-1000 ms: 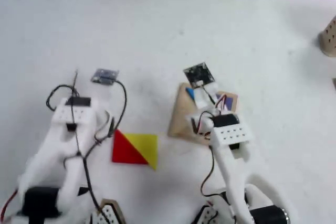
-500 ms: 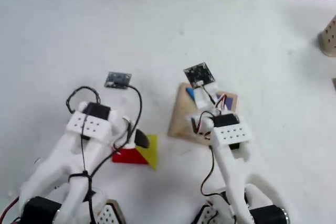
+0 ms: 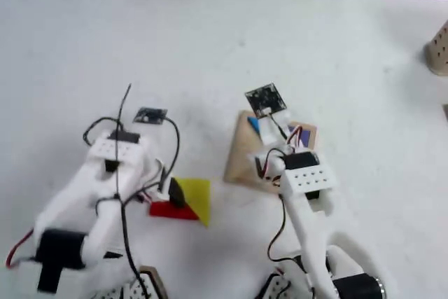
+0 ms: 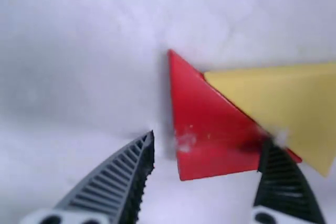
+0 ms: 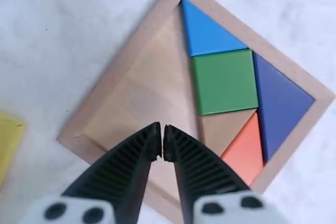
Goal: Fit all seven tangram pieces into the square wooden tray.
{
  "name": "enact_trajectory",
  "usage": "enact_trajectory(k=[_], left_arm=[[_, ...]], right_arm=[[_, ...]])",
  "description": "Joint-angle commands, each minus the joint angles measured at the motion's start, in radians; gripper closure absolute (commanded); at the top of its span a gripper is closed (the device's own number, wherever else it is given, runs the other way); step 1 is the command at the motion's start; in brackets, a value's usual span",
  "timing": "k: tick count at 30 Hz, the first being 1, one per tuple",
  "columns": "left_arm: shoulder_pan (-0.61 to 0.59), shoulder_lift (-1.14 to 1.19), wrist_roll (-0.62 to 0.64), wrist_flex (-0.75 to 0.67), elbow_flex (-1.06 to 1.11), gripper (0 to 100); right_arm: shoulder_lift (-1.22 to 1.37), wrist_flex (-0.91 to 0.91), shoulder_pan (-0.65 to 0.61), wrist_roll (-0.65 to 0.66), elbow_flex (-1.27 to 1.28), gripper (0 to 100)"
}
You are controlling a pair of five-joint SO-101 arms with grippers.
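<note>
My left gripper (image 4: 208,142) gapes wide astride the red triangle (image 4: 210,116), which touches the yellow triangle (image 4: 283,103), both lying left of the wooden tray (image 5: 121,59). My right gripper (image 5: 161,140) hangs pinched closed over the tray's bare half.

Red triangle (image 4: 210,135), yellow triangle (image 4: 278,103). Pale wood tray (image 5: 147,87): blue triangle (image 5: 207,30), green square (image 5: 224,81), purple piece (image 5: 281,103), orange triangle (image 5: 245,150).

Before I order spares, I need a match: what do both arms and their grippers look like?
The left arm and right arm are white with black motors and a grid of holes at each wrist. Black cables loop over the left; red and white wires over the right. Ribbed fingers: left gripper one grey, one black; right gripper both black.
</note>
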Motion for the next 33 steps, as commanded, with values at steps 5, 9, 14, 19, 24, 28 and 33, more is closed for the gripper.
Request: enact_trajectory(k=[5, 9, 14, 19, 24, 28, 33], left_arm=[[-0.019, 0.168, -0.018, 0.035, -0.049, 71], [-0.018, 0.165, -0.018, 0.038, -0.048, 71], [-0.012, 0.171, -0.014, 0.038, -0.052, 71], [-0.010, 0.171, -0.138, 0.081, -0.048, 69], [-0.016, 0.127, -0.209, 0.057, -0.011, 63], [-0.021, -0.084, -0.245, 0.052, 0.052, 66], [0.025, -0.289, -0.245, 0.060, 0.146, 67]], right_arm=[[-0.025, -0.018, 0.012, 0.002, -0.005, 98.1], [-0.025, -0.018, 0.013, 0.002, -0.005, 98.1], [-0.025, -0.018, 0.013, 0.002, -0.005, 98.1], [-0.027, -0.016, 0.013, 0.031, -0.005, 98.1], [-0.027, -0.016, 0.013, 0.046, -0.005, 98.1], [-0.027, -0.016, 0.013, 0.048, -0.005, 98.1], [-0.027, -0.016, 0.013, 0.048, -0.005, 98.1]])
